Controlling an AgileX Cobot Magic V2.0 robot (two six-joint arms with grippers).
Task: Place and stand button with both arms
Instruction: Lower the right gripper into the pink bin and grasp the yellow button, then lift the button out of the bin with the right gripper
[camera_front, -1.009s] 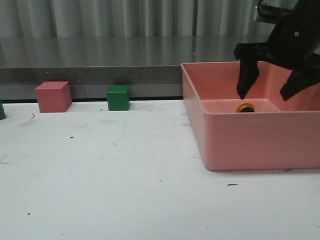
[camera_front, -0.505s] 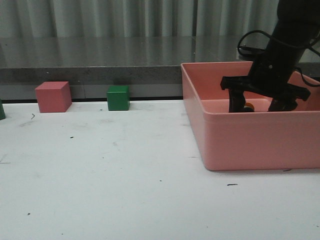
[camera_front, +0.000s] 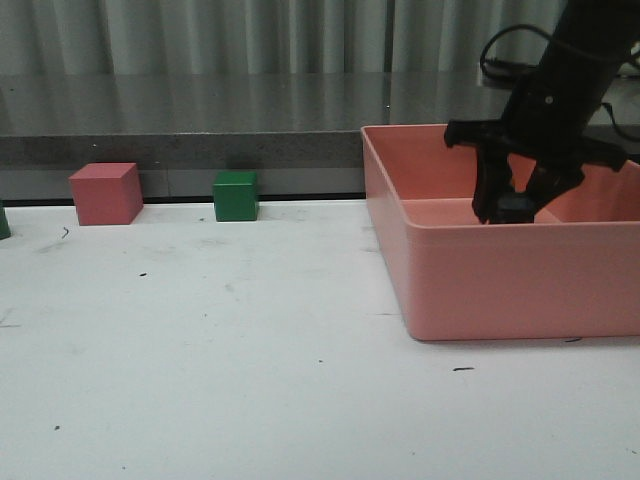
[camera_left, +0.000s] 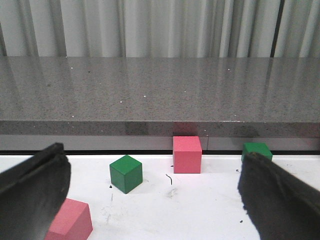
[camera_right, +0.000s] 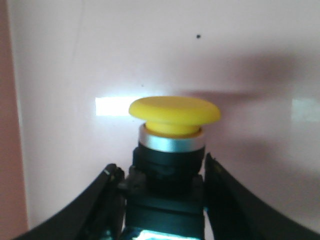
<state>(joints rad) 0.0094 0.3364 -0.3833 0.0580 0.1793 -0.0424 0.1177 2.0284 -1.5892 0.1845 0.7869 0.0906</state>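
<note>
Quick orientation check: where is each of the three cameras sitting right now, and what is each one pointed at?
Front: faces forward over the white table; shows right gripper in the pink bin.
Left wrist: on left arm, toward the grey counter; open left gripper.
Right wrist: on right arm, at gripped button.
Shared: front and left wrist show cubes.

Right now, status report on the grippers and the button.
Right gripper shut on button, inside the pink bin. Left gripper open over the table, empty. Bin walls surround the button.
</note>
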